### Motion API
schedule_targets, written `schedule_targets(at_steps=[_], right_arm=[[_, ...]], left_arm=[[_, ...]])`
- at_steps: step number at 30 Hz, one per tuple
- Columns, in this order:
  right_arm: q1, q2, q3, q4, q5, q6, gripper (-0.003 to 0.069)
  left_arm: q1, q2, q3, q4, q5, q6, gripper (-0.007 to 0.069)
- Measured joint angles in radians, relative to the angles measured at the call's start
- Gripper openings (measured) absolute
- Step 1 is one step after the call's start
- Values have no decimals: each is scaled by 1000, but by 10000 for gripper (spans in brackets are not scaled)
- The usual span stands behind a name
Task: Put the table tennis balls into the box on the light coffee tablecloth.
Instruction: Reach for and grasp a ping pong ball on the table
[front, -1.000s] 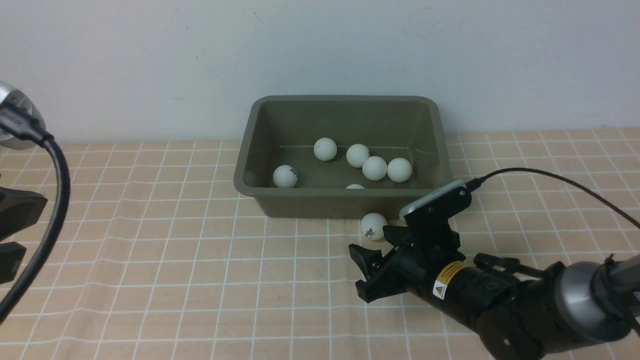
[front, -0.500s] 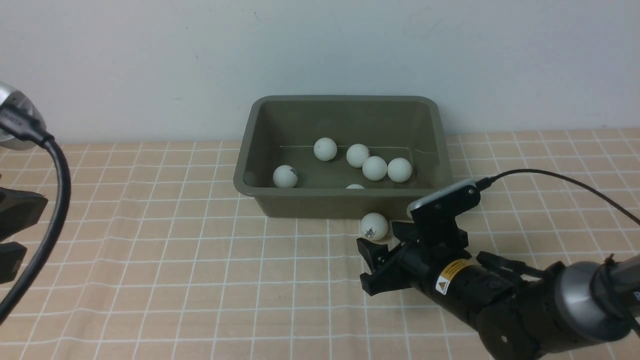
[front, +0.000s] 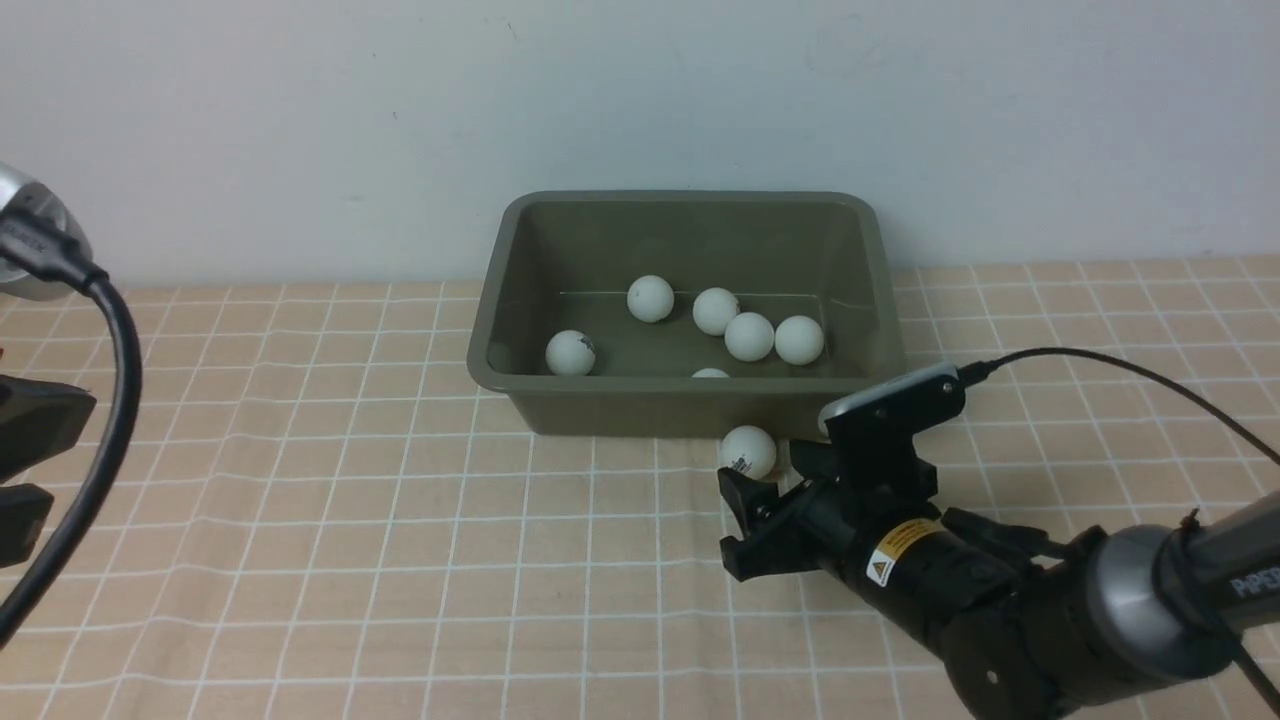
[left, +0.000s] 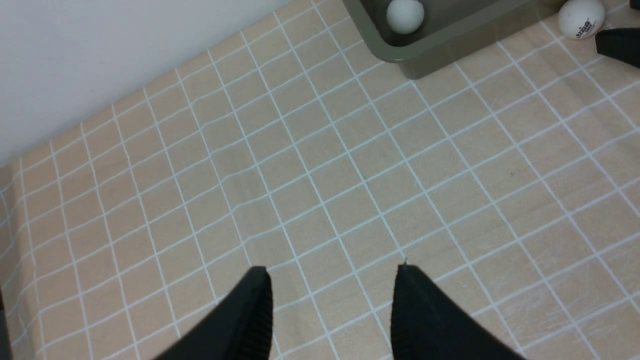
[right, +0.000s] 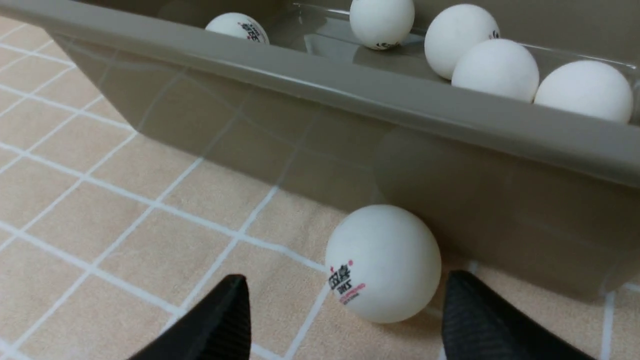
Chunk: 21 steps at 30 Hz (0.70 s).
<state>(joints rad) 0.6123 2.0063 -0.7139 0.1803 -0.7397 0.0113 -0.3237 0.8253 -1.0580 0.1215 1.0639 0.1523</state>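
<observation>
Beside the box's (front: 690, 388) near wall on the light coffee tablecloth (front: 300, 500), the front view shows the last ball (front: 748, 452) at the tips of the right pincer (front: 760, 466), wide open and empty. Six balls (front: 749, 336) lie inside. From the left wrist, the left pincer (left: 332, 270) hangs open, empty. From the right wrist, an off-centre squeeze could squirt the ball along the wall.
</observation>
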Motion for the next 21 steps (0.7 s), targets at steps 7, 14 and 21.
schedule_targets(at_steps=[7, 14, 21], right_arm=[[0, 44, -54, -1, 9, 5, 468], [0, 66, -61, 16, 7, 4, 468], [0, 66, -61, 44, -8, 1, 468]], left_arm=[[0, 0, 0, -1, 0, 0, 266], [0, 0, 0, -1, 0, 0, 266], [0, 0, 0, -2, 0, 0, 266]])
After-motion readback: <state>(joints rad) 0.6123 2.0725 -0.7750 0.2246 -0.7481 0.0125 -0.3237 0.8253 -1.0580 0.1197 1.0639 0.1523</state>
